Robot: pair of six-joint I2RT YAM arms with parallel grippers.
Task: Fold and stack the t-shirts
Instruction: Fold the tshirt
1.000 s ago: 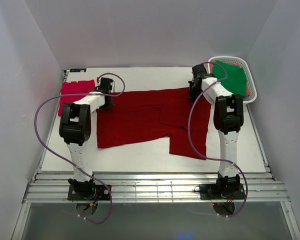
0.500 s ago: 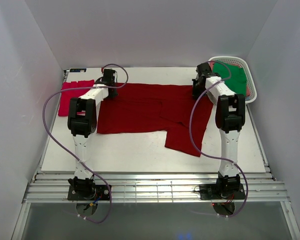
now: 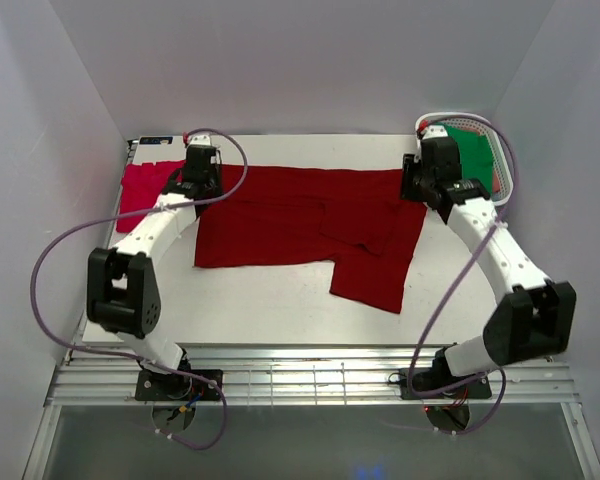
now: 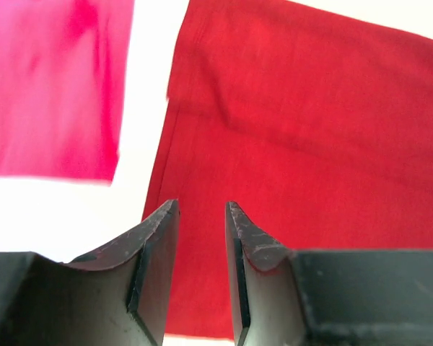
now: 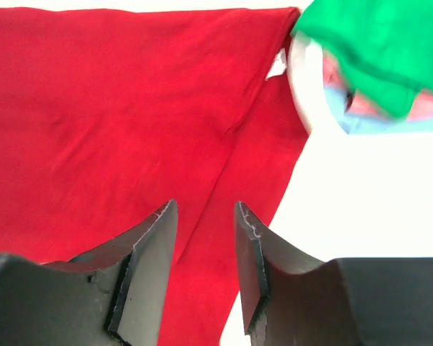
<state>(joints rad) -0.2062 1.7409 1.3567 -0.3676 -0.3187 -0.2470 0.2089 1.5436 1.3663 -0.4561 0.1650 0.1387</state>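
My left end effector and right end effector stood apart, empty; the dark red t-shirt lay apparently once-folded; stacking was outstanding.

The 2 arms both reach far forward from their bases. The left arm has its elbow low and out to the left, and its forearm slants up and inward to the left gripper. In the left wrist view its 2 fingers stand apart with a narrow gap and nothing between them. The right arm mirrors this, with its elbow out to the right and its forearm slanting inward to the right gripper. That gripper's jaws are likewise parted and grip nothing. From above, both wrists appear tipped downward, though their housings hide the fingertips there.
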